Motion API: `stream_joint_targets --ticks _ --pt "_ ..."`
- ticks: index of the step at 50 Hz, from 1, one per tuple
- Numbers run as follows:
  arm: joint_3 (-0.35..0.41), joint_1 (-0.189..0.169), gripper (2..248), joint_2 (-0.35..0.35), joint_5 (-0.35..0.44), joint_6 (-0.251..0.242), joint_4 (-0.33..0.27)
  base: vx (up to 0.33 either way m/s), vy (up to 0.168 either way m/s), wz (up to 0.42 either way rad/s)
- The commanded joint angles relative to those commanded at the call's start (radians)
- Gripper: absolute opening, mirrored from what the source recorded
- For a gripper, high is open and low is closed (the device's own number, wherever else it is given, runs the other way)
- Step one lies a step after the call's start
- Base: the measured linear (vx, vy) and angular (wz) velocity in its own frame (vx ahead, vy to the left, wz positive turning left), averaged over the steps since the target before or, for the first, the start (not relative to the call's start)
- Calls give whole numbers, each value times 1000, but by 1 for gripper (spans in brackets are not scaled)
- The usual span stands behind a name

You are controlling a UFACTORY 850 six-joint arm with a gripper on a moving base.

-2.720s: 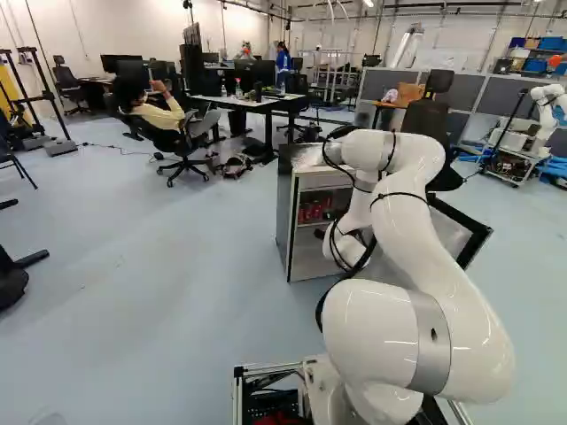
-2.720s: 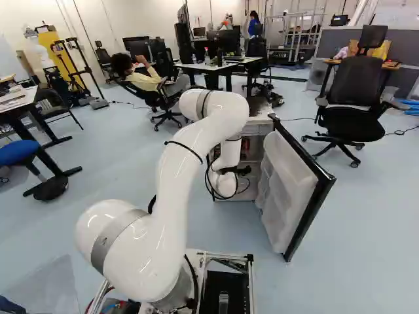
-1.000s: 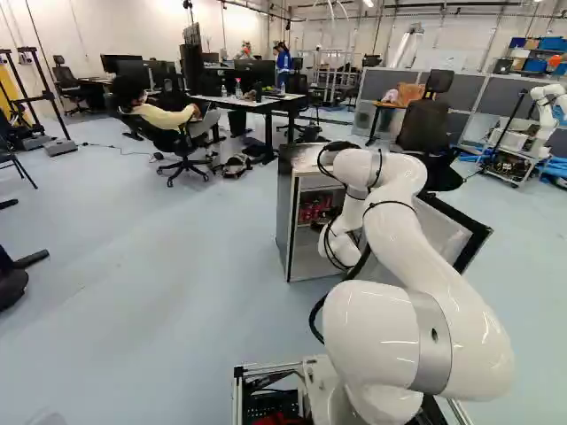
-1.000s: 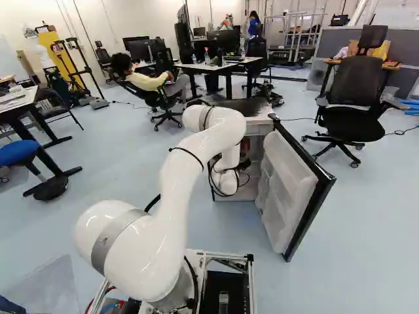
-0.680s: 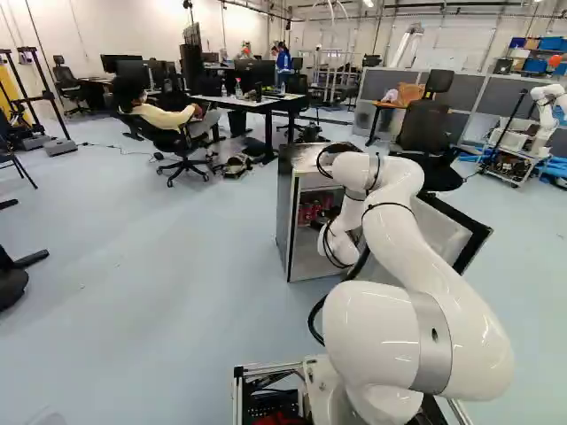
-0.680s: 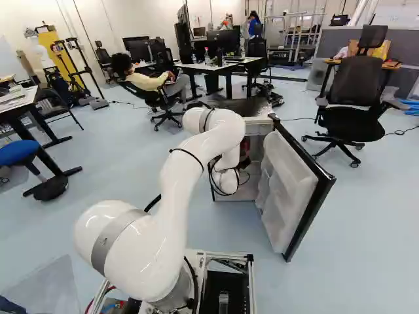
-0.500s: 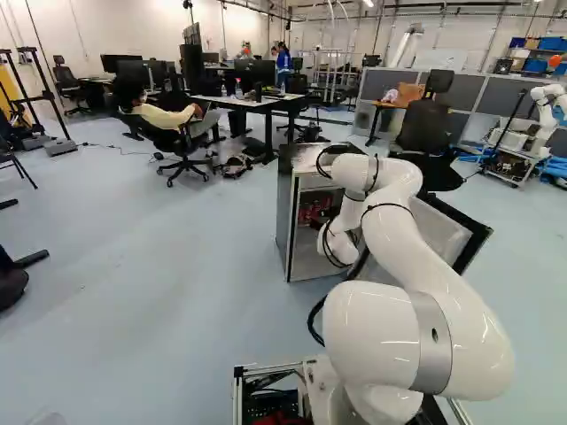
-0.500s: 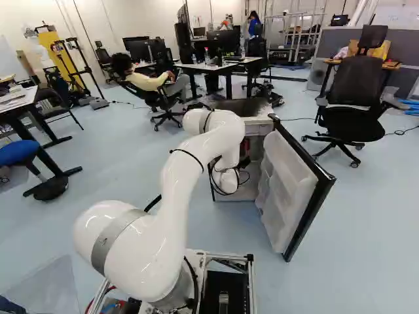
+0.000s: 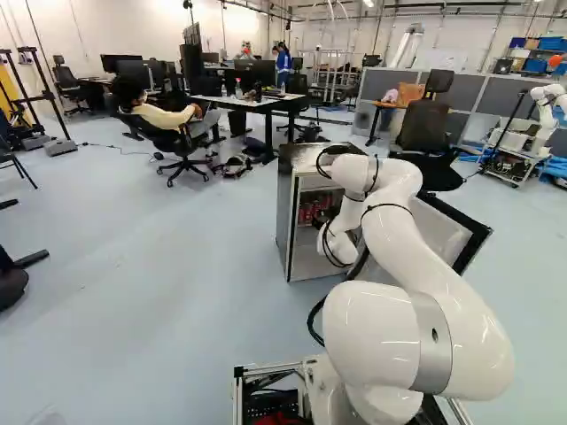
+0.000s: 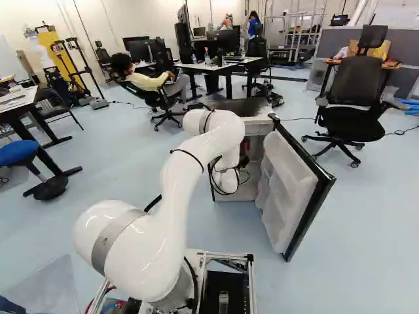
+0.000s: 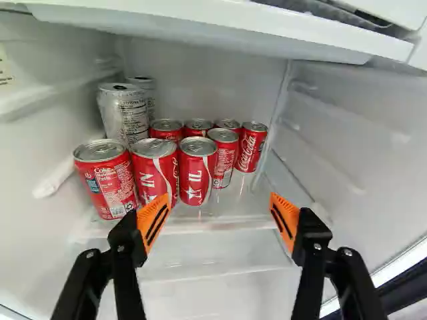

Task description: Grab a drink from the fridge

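Fridge stands on the pale floor with its door wide open, and the white arm reaches toward its inside. At the end of this arm, the tool is at the opening, partly hidden by the arm in the left base view. In the wrist view, the tool has its two fingers well apart, with the orange pads facing each other, and no can is clamped between them

The drinks are on a shelf ahead of the fingers. There are several red cans, all upright and grouped close together, some in front and some behind. Two silver cans are also upright, placed behind the front red cans, near one side wall of the fridge. One finger is just before the front red cans, but if its tip touches them, I cannot tell. The other finger is apart from all the cans. Beyond the open door, there is a black office chair, and in the left base view another robot is at the far right
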Motion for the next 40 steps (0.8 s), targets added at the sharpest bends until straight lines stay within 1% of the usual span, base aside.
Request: stream_joint_targets --ticks 3,4,8,9,14,24,25,29,30,34,35,40 --pt "0 0 208 0 0 0 0 0 0 0" --pt "0 0 197 0 0 0 0 0 0 0" --pt "0 0 197 0 0 0 0 0 0 0" --pt "0 0 184 0 0 0 0 0 0 0" --pt "0 0 181 0 0 0 0 0 0 0" --pt "0 0 183 0 0 0 0 0 0 0" --pt "0 0 178 0 0 0 0 0 0 0" --pt "0 0 178 0 0 0 0 0 0 0" --pt "0 0 164 0 0 0 0 0 0 0" --pt "0 0 164 0 0 0 0 0 0 0" --pt "0 0 152 0 0 0 0 0 0 0" --pt "0 0 152 0 0 0 0 0 0 0"
